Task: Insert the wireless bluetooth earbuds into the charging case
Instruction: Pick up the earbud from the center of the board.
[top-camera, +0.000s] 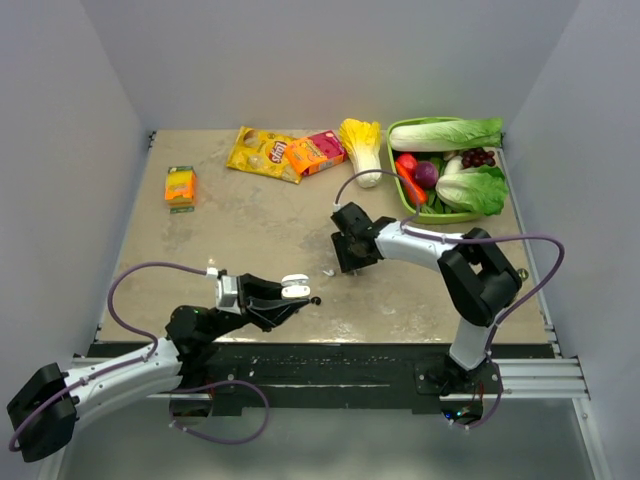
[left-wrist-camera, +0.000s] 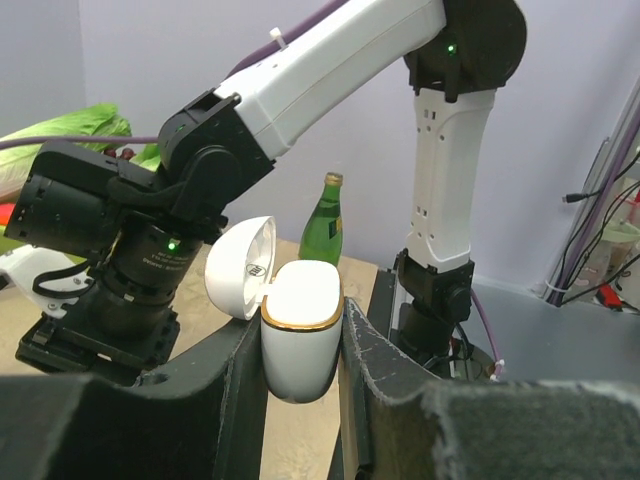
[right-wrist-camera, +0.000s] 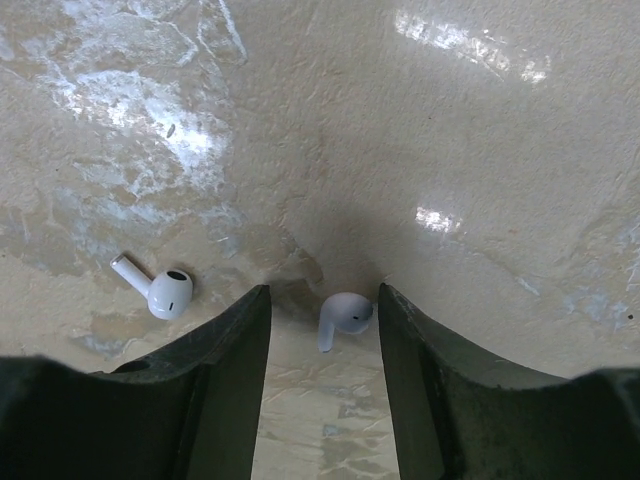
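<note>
Top external: left gripper (top-camera: 292, 298) well above the near side of the table (top-camera: 250, 225), clamped on the white charging case (top-camera: 294, 288). Right gripper (top-camera: 345, 262) nose-down just beyond it, near table centre.

Left wrist: case pinched upright by its flanks between both fingers, gold-rimmed mouth facing up, lid (left-wrist-camera: 240, 268) hinged back to the left. Green bottle (left-wrist-camera: 325, 222) standing behind.

Right wrist: jaws moderately apart, gripping nothing. White earbud (right-wrist-camera: 346, 313) flat on the table between them, closer to the right finger, contact not certain. Second white earbud (right-wrist-camera: 162, 290) off to the left, outside the jaws, stem pointing up-left.

Handling, as a judgement: feather-light, hard glossy plastic, rounded, so likely to skate or squirt out of flat pads. Best taken across the bulbous head, stem left free to lead into the case well; slow, gentle closing
</note>
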